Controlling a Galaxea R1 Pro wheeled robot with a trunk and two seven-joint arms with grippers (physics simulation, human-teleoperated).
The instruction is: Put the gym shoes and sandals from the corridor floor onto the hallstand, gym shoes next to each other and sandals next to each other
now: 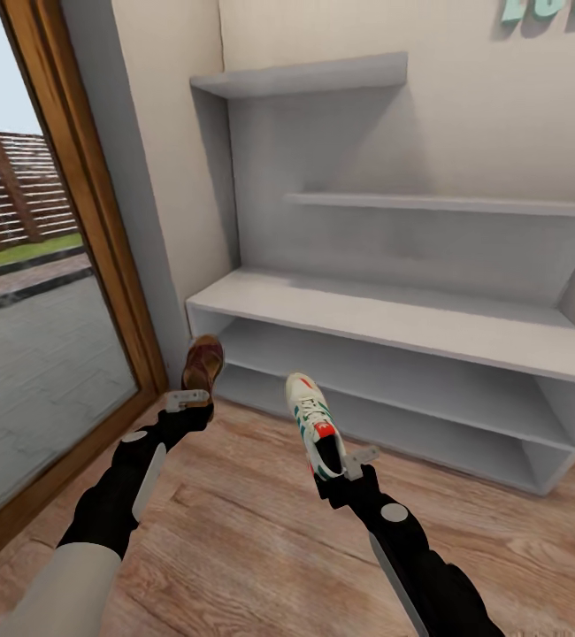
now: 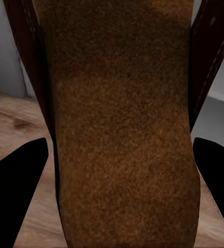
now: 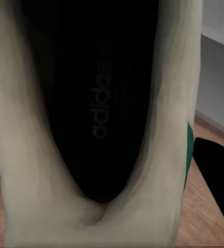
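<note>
Facing the rack (image 1: 394,323), a sandal (image 1: 203,364) is pinched in the left gripper (image 1: 187,401) and a sneaker (image 1: 312,423) in the right gripper (image 1: 345,462), above the floor (image 1: 243,540).

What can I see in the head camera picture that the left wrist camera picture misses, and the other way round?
The head view alone takes in the whole scene: the hallstand, both arms, the right gripper carrying a gym shoe, and a glass door on the left. The left wrist view alone gives a close look at the sandal's grainy brown insole between its straps. Both share that sandal, held by the left gripper, and the wood-plank floor.
</note>
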